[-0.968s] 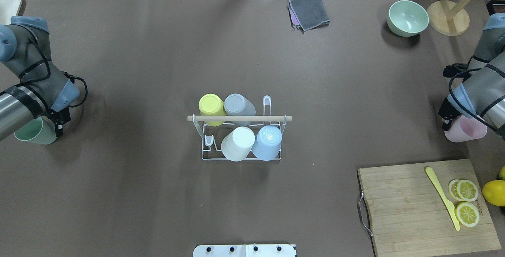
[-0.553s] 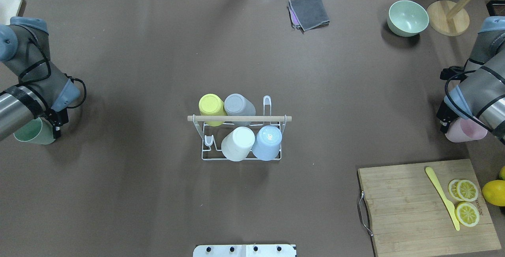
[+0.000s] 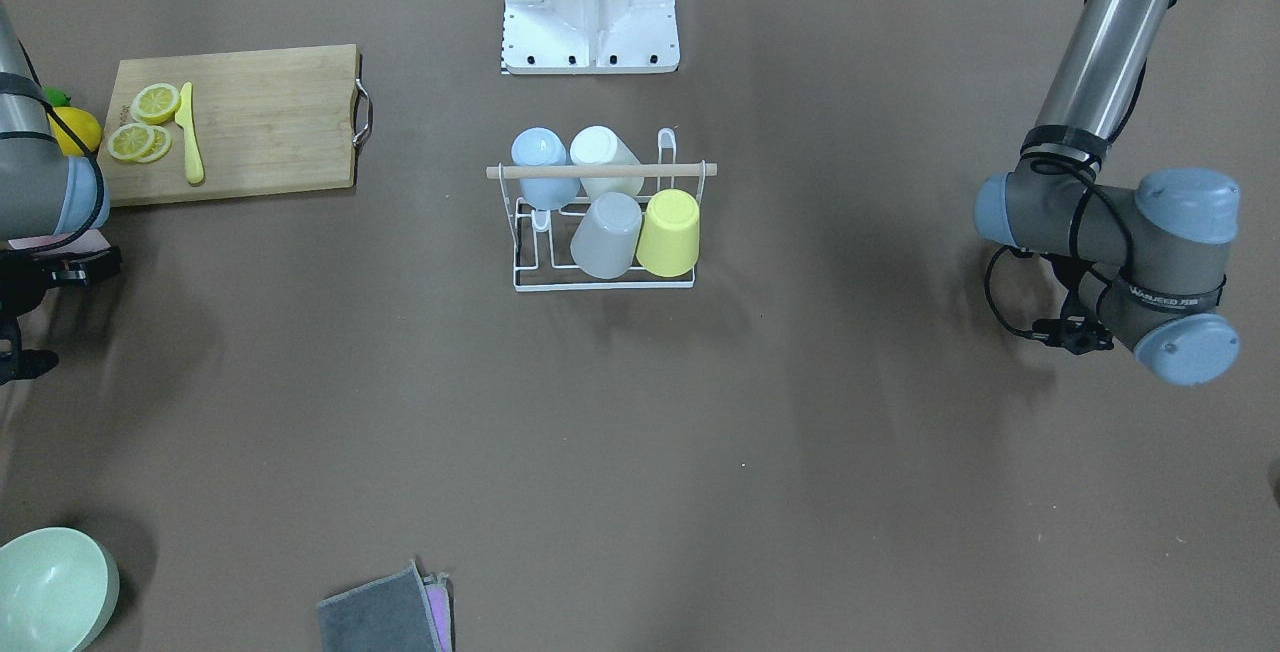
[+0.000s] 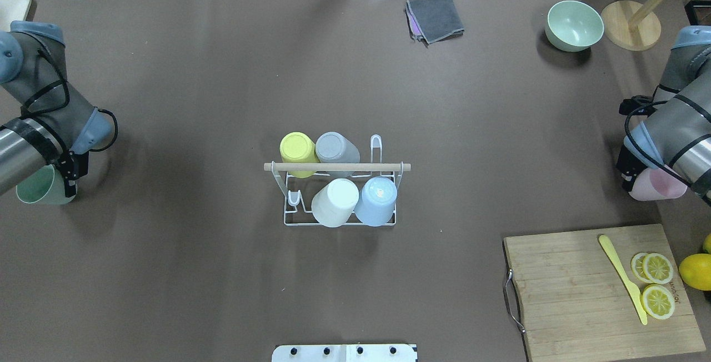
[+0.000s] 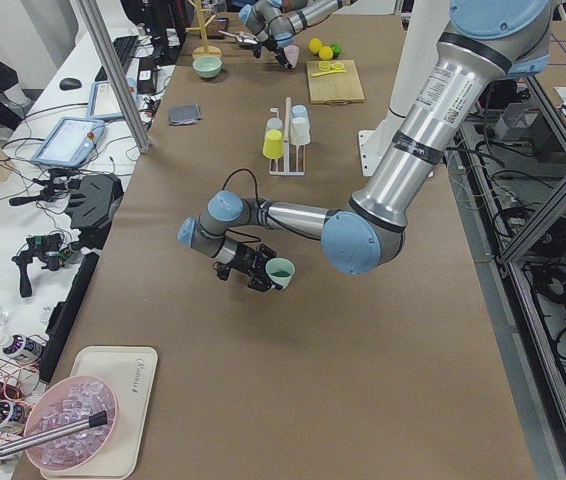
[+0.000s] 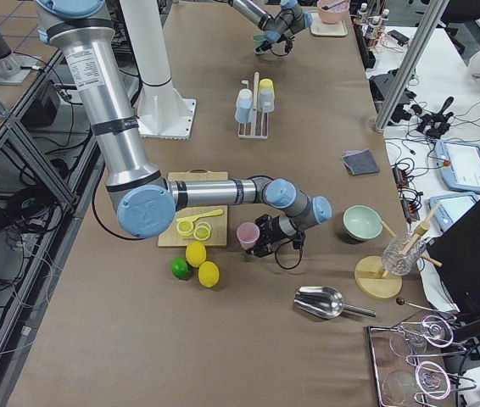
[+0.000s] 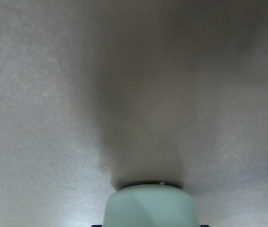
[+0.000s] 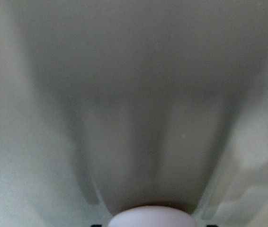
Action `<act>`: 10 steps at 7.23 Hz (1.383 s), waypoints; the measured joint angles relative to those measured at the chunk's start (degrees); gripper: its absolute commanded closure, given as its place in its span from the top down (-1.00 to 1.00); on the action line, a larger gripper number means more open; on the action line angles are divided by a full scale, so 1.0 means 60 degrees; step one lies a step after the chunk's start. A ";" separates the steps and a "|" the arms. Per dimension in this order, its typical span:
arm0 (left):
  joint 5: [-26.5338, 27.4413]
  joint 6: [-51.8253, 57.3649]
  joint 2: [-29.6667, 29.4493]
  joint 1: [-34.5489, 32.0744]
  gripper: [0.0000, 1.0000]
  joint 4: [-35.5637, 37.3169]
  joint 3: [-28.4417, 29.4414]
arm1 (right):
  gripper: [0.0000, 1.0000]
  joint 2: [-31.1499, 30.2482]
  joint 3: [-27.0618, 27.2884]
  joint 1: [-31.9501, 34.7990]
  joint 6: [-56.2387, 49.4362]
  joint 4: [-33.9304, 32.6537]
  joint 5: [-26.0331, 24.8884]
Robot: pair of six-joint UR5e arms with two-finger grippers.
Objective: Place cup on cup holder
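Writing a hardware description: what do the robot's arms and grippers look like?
Left arm and right arm: silver tubes, grey joints with pale blue caps, black bands, looping black cables. Left gripper and right gripper are black.

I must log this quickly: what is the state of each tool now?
Left tool: closed, holding the green cup.
Right tool: closing on the pink cup.
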 measured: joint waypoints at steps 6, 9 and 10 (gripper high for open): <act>0.0835 0.0008 0.0018 -0.0869 -1.00 0.1115 -0.1925 | -0.10 0.0096 0.0013 0.0161 -0.0512 -0.0420 0.0064; 0.2212 -0.0064 0.0030 -0.1034 -1.00 0.1041 -0.3263 | -0.20 0.0429 0.0075 0.0597 -0.1552 -0.0411 0.0152; 0.2628 -0.0077 0.0025 -0.1038 -1.00 0.0976 -0.3659 | -0.21 0.0551 0.0108 0.0712 -0.1909 -0.0395 0.0484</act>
